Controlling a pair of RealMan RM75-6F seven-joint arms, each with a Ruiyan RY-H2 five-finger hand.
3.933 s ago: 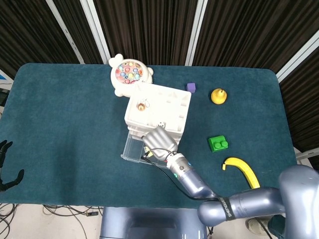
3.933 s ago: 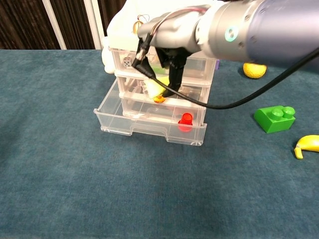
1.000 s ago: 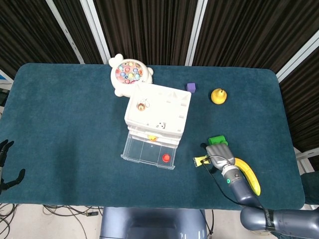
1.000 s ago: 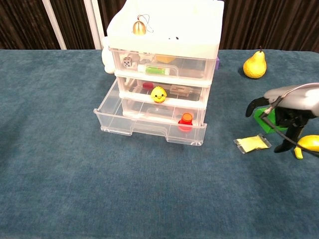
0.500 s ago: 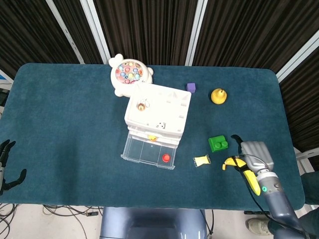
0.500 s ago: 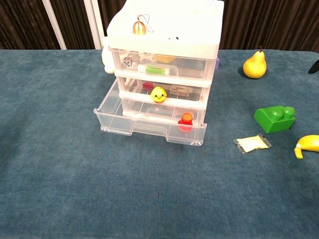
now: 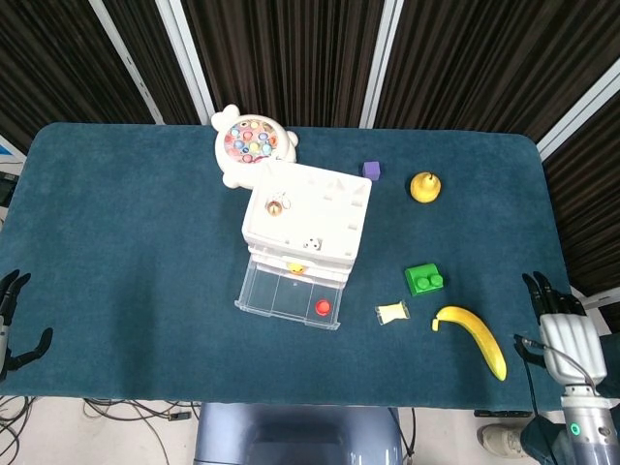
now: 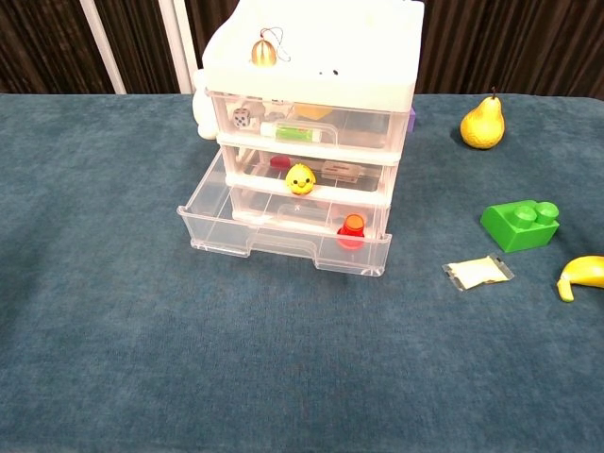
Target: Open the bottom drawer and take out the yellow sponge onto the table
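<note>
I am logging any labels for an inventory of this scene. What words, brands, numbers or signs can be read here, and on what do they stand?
No readable text in either view.
The die in the top drawer shows dark pips only, too small to count.
The green tube beside it bears no legible label.
The round fishing toy shows coloured dots, no letters.
The yellow sponge lies in a clear wrapper with no legible print.
</note>
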